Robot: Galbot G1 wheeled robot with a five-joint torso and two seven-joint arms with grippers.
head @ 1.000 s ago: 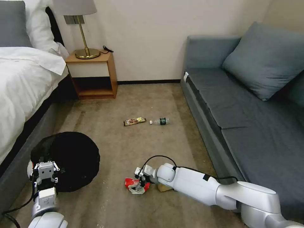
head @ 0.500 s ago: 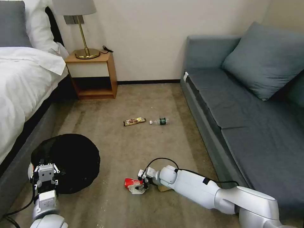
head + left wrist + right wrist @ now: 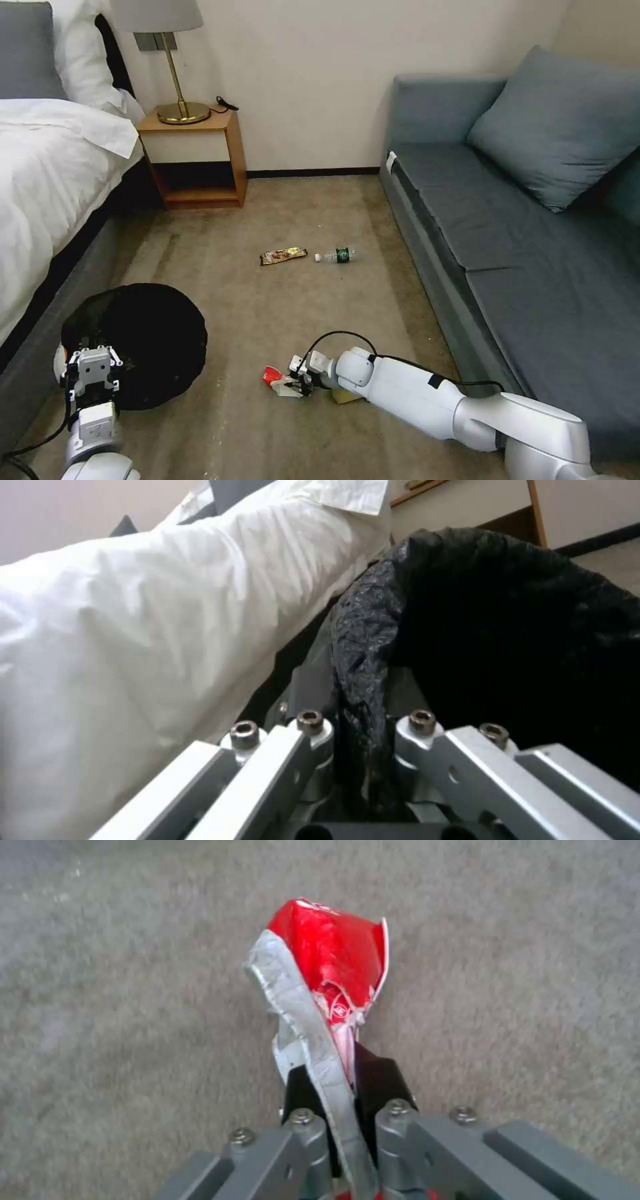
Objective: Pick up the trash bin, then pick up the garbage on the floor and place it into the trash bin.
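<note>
The trash bin (image 3: 137, 340), its black bag (image 3: 507, 630) crinkled over the rim, is held up above the carpet beside the bed. My left gripper (image 3: 92, 355) is shut on its near rim, fingers pinching the bag (image 3: 360, 720). My right gripper (image 3: 293, 385) is low over the floor, shut on the red-and-white crumpled packet (image 3: 273, 377), which sticks out past the fingers (image 3: 327, 955). A brown paper bag (image 3: 345, 397) peeks out under the right wrist. Farther off lie a gold-brown wrapper (image 3: 283, 255) and a small clear bottle (image 3: 337, 255).
A bed with white sheets (image 3: 47, 187) borders the left. A grey sofa (image 3: 533, 253) runs along the right. A wooden nightstand (image 3: 193, 157) with a lamp stands at the back wall. Open carpet lies between the bin and the wrapper.
My right gripper has closed on the red-and-white packet, squeezing it narrower. The left gripper and the bin have shifted slightly towards me.
</note>
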